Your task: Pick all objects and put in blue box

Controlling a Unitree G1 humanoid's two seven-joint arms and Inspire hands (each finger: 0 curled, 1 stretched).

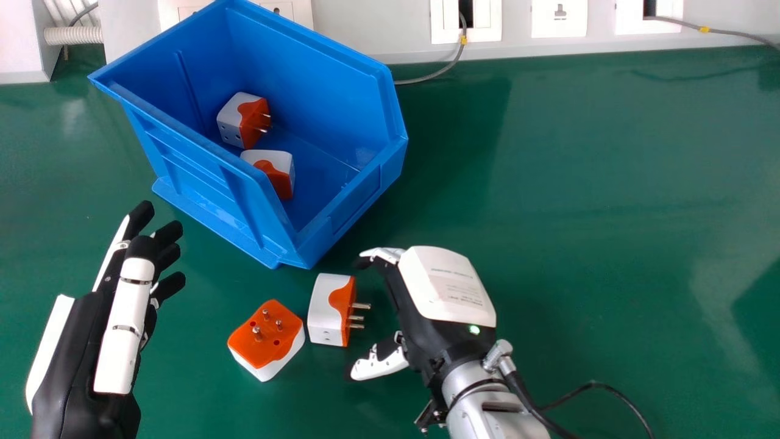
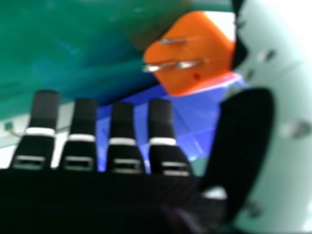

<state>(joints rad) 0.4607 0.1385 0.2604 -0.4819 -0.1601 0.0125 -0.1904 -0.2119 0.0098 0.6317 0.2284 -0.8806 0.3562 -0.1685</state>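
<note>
Right hand (image 1: 448, 286): fingers open near plug adapter (image 1: 326, 310); left hand (image 1: 122, 329): fingers open.

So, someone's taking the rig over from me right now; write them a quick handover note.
Left hand: open, empty, left of the blue plastic box.
Right hand: open, empty, beside the remaining adapters.
Done: two white-and-orange plug adapters in the box.
To do: two matching adapters on the green table, one with prongs towards the right hand, one prongs up.
</note>
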